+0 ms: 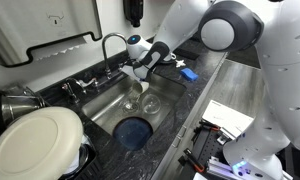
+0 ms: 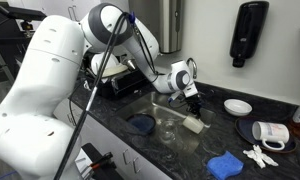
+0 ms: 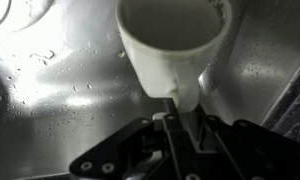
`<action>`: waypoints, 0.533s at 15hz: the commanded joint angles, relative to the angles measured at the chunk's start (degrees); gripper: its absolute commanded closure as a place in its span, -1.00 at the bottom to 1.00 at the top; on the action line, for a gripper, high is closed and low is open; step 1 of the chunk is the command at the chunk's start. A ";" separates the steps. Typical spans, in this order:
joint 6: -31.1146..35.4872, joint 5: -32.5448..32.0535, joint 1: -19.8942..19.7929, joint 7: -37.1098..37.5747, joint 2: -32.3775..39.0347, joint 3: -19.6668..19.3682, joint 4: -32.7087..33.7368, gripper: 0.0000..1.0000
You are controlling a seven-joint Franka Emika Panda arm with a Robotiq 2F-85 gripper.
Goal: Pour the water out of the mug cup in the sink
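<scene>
One pincer (image 3: 176, 103): closed on the mug cup's handle, gripping it.
Mug cup (image 3: 170, 45): over the sink basin, right of the faucet (image 1: 112, 42).
Sink (image 1: 105, 105): steel, set in the dark speckled worktop (image 2: 230, 138).
Blue dish (image 1: 133, 131): sink floor, nearer than the mug cup.

The mug cup (image 3: 170, 45) in the end effector (image 3: 177, 108) is pale, a little greenish, and the end effector itself is black. Under it the sink (image 3: 60, 90) is shiny grey steel, with a dark blue dish (image 1: 135, 131) inside. The tabletop (image 2: 222, 135) beside it is dark and speckled.
</scene>
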 commanded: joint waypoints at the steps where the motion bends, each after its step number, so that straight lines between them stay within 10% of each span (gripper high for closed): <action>1: 0.40 -7.55 4.13 9.88 -1.07 -3.85 -0.62 0.91; 8: -0.63 -16.09 3.34 19.98 -1.56 -2.91 -0.55 0.91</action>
